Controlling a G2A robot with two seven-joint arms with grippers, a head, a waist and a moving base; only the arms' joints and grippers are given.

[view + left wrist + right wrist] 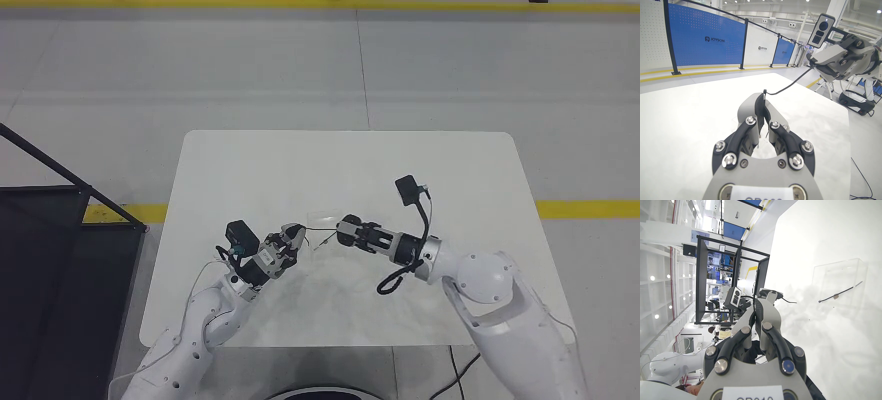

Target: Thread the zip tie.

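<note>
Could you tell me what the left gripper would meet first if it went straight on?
Likely nothing near: the left gripper aims past the right gripper, over the table; depth unclear.

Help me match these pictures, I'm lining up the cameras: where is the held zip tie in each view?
Top view: zip tie bridges left gripper and right gripper, mid-table.
Left wrist view: zip tie runs from the near fingers to the far gripper.
Right wrist view: its short end sticks out of the far gripper.
Shared landmark: white table.
</note>
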